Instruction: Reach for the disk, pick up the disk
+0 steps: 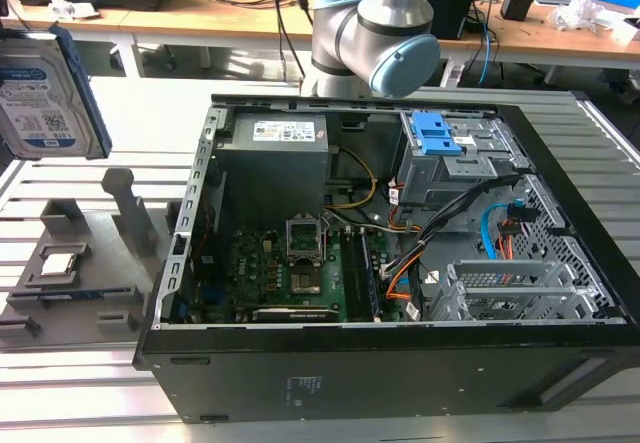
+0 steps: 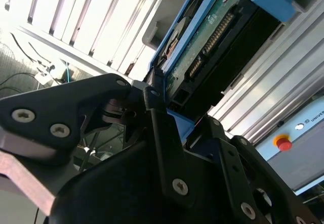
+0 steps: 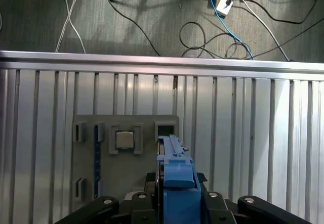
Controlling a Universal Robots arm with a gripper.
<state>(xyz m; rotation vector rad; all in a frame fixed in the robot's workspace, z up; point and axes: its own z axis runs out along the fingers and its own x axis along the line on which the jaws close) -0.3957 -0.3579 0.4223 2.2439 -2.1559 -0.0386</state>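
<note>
gripper (image 3: 176, 183): clamped on disk (image 3: 169, 150), fingertips mostly hidden
disk placement: held aloft, ten o'clock from computer case (image 1: 400, 383) in exterior view, cut off by frame edge
CPU chip (image 3: 124, 139): seated in grey holder (image 3: 126, 173)

An open computer case (image 1: 400, 383) sits on the slatted table (image 1: 60, 395), beside a grey holder (image 1: 100, 308) carrying a small chip (image 1: 62, 261).

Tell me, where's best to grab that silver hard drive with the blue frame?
Pinch the silver rectangular hard drive with the blue plastic frame across its two wide flat faces, coming in over its thin edge. It is upright and slim, so the flat sides probably give the fingers the most surface. The gripper holds it that way.
</note>
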